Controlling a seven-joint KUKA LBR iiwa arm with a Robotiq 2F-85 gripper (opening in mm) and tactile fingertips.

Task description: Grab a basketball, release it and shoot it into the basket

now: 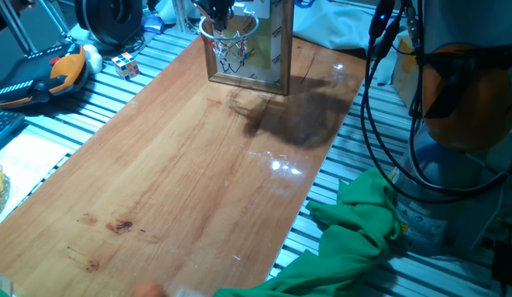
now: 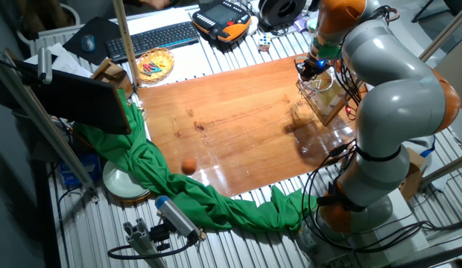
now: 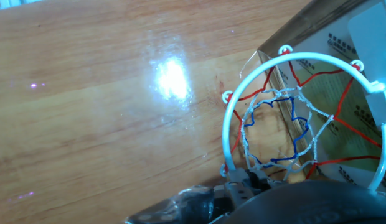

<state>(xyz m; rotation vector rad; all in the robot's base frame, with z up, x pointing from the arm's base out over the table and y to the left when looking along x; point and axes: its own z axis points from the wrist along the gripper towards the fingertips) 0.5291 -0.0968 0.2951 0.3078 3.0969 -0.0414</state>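
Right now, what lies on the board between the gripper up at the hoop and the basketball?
Nothing: in the other fixed view only bare board separates the gripper above the basket from the basketball beside the green cloth.

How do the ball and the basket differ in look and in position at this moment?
The ball is a small, solid orange sphere; the basket is an open ring with a white, red and blue net. The ball lies loose beside the green cloth; the basket stands at the opposite end of the table, fixed to a backboard. Both are on the same wooden table.
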